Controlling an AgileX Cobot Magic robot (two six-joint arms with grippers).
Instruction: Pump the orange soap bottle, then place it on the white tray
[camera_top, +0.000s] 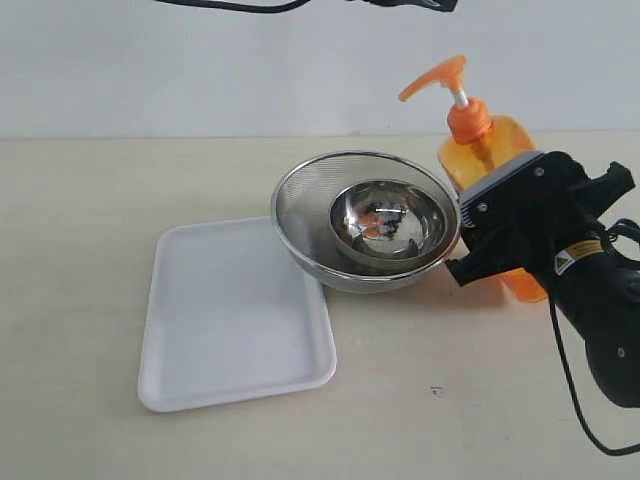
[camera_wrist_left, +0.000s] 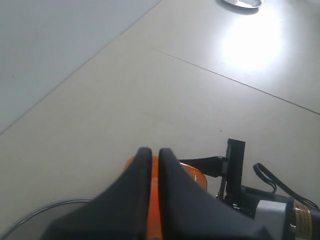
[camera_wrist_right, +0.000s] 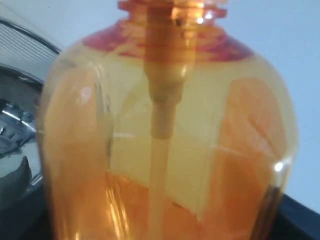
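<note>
The orange soap bottle (camera_top: 490, 145) stands upright at the right, beside the steel bowls, its pump head raised on the white stem. My right gripper (camera_top: 490, 230) is shut on the bottle's body from the front. The bottle (camera_wrist_right: 165, 150) fills the right wrist view, so the gripper's fingers barely show there. My left gripper (camera_wrist_left: 155, 152) is shut and sits above the bottle (camera_wrist_left: 195, 175), with orange showing between and past its tips. It is mostly out of the exterior view. The white tray (camera_top: 235, 310) lies flat at the left with nothing in it.
A steel mesh bowl (camera_top: 300, 220) with a smaller shiny bowl (camera_top: 390, 220) inside it sits between tray and bottle, touching the tray's far right corner. Its rim (camera_wrist_right: 15, 125) shows beside the bottle. Bare tabletop lies in front.
</note>
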